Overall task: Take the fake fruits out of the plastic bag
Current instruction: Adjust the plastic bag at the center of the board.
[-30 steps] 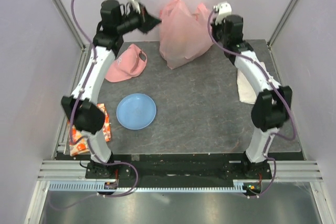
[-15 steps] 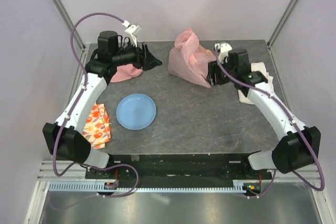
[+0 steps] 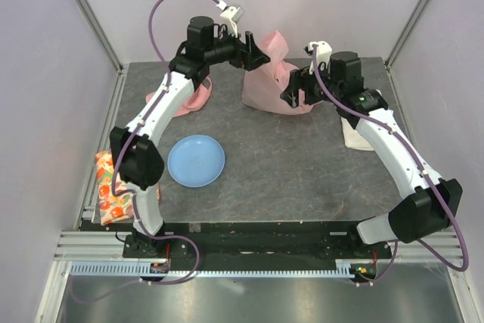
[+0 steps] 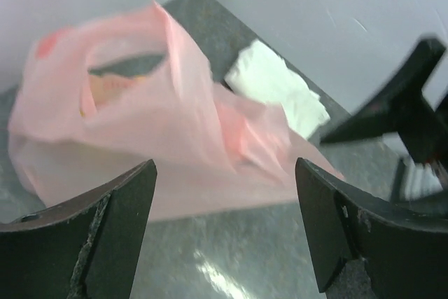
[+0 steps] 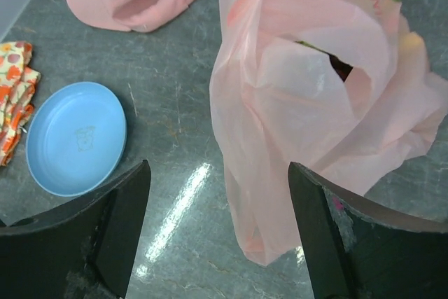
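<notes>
— Bag (image 3: pixel 266 85) first: where is it lying?
— It is lying crumpled at the far middle of the table (image 3: pixel 302 172), between the two arms, with its handle loops slumping over one another.
— Anything showing inside it?
— Barely. The right wrist camera is looking into the mouth, where one dark fruit (image 5: pixel 341 68) is peeking out. The thin pink plastic is blurring the rest, so I am not telling them apart.
— How is the left gripper (image 3: pixel 255 52) standing?
— It is hovering at the bag's far left corner, jaws spread wide and gripping nothing. Its own camera is showing the bag ahead of its fingers (image 4: pixel 91 243).
— And the right gripper (image 3: pixel 296 90)?
— It is gaping too, carrying nothing, and pointing at the bag's right side. A lower fold is lying between its fingers (image 5: pixel 336 243), though I cannot tell whether they are touching it.
— What else is sitting there?
— A blue plate (image 3: pixel 197 160) is resting near the left front, well apart from the bag. A pink cap (image 3: pixel 181 102) is lying beyond it, partly under the left arm. A patterned cloth (image 3: pixel 113 191) is lying at the left edge, and a white cloth (image 3: pixel 352 130) is lying at the right, partly under the right arm.
</notes>
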`<state>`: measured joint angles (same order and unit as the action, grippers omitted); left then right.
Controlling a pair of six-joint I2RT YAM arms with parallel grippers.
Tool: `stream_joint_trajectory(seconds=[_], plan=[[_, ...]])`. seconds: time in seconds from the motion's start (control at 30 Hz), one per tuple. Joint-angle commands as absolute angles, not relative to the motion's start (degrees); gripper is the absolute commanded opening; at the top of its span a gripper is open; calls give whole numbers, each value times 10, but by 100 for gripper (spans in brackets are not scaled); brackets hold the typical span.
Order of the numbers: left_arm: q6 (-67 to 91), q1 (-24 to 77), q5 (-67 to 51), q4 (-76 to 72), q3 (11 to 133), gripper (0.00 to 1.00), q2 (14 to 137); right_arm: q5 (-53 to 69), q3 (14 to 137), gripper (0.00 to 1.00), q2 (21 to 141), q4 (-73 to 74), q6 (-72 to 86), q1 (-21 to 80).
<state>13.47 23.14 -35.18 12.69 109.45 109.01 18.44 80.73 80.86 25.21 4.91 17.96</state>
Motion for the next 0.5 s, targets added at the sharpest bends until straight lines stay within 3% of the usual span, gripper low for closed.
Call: stream_joint_trajectory(seconds=[0.0,0.17,0.27,0.37,0.47], plan=[[149,239,-291,71,1190,88,1164,151,800,87,831,220,53,192],[127,251,-262,35,1271,88,1242,121,810,86,861,204,54,193],[116,258,-253,25,1285,79,1260,96,826,85,881,196,54,193],[118,259,-259,24,1283,63,1270,85,856,86,902,193,53,191],[118,259,-252,32,1277,21,1267,95,884,86,922,187,54,187]])
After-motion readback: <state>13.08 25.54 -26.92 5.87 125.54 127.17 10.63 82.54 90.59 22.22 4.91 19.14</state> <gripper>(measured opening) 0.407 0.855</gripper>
